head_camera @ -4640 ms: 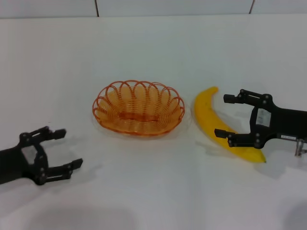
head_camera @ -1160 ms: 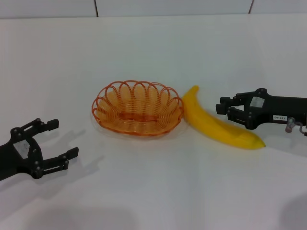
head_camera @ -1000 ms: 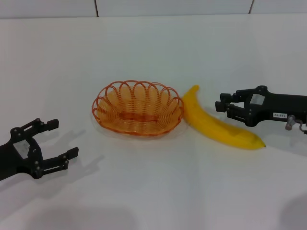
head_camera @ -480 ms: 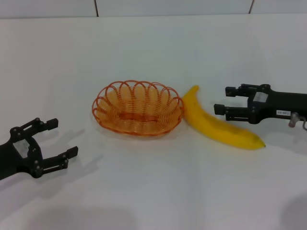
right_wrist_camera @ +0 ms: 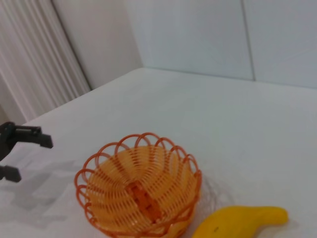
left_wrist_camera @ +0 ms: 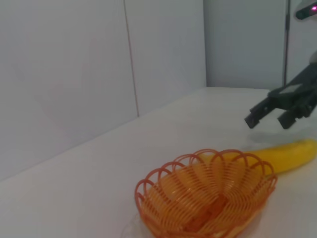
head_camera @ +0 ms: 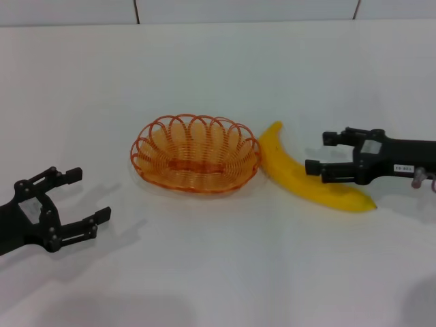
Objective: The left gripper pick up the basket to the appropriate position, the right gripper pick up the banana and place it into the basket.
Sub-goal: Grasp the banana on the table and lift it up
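The orange wire basket [head_camera: 196,153] sits empty on the white table. The yellow banana [head_camera: 303,178] lies just right of it, its stem end close to the basket rim. My right gripper [head_camera: 317,152] is open and empty at the banana's middle, on its far right side, fingers pointing at the basket. My left gripper [head_camera: 90,194] is open and empty at the lower left, well apart from the basket. The left wrist view shows the basket [left_wrist_camera: 208,198], the banana [left_wrist_camera: 287,154] and the right gripper [left_wrist_camera: 267,119]. The right wrist view shows the basket [right_wrist_camera: 138,191], the banana [right_wrist_camera: 242,223] and the left gripper [right_wrist_camera: 29,157].
The white table [head_camera: 218,272] ends at a pale panelled wall [head_camera: 204,10] at the back. Nothing else stands on the table in these views.
Since 4.6 s ago the banana has shifted left to the basket's rim. In the last second the right gripper's jaws opened wider and it drew back slightly. The left gripper barely moved.
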